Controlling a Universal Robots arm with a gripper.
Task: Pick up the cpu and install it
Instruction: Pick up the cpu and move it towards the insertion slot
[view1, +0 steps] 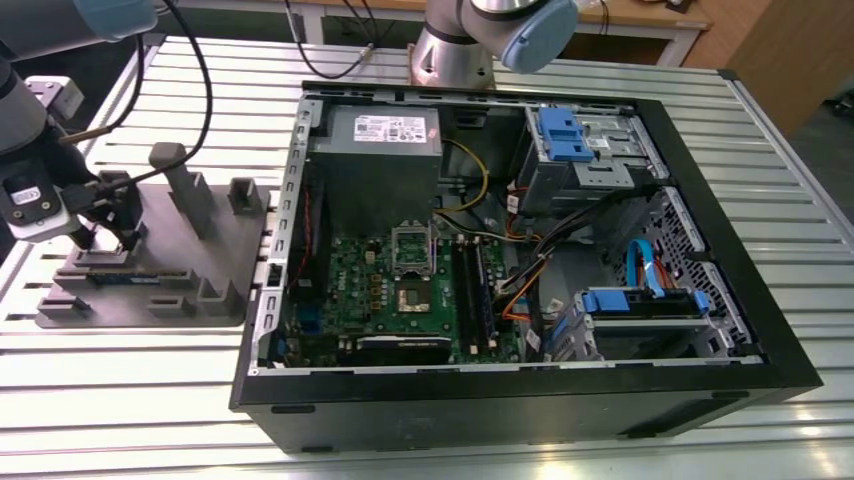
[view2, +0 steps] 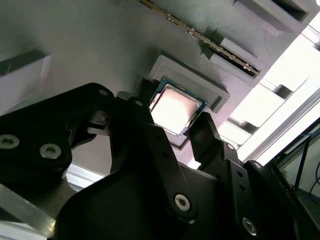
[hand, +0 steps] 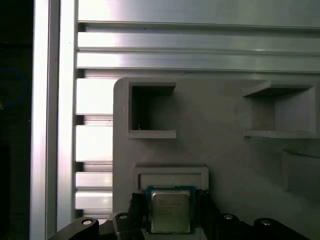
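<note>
Fingers (view2: 134, 120), two and black, belong to the hand (view2: 172, 114). They are closed in on the cpu (view2: 176, 106), one against each of two opposite edges, pinching it. One cpu is there, a small square chip with a bright metal top and a thin dark rim. It sits level at its shallow framed pocket (view2: 202, 82) on the gray fixture block (hand: 225, 110).

The first wrist view looks straight down on the chip and takes in two open square pockets farther off on the block. The second wrist view comes in at a slant and adds one long memory stick (view2: 215, 47), standing on edge in a slot just beyond the cpu's pocket.

The exterior view adds the whole layout. There the hand (view1: 104, 238) hangs over the block's nine o'clock end, and the block lies flat on the slatted metal tabletop (view1: 120, 400). Just beside the block, toward three o'clock, one open computer case (view1: 534, 410) lies on its side. Inside the case:
- One green motherboard (view1: 400, 300) fills the seven o'clock part, with a square processor socket (view1: 411, 292) near its middle.
- One gray power-supply box (view1: 378, 150) lies at eleven o'clock.
- Two blue drive brackets (view1: 563, 135) sit at one and four o'clock.

Farthest off, at twelve o'clock beyond the case, the arm's base (view1: 454, 55) stands on the tabletop.
</note>
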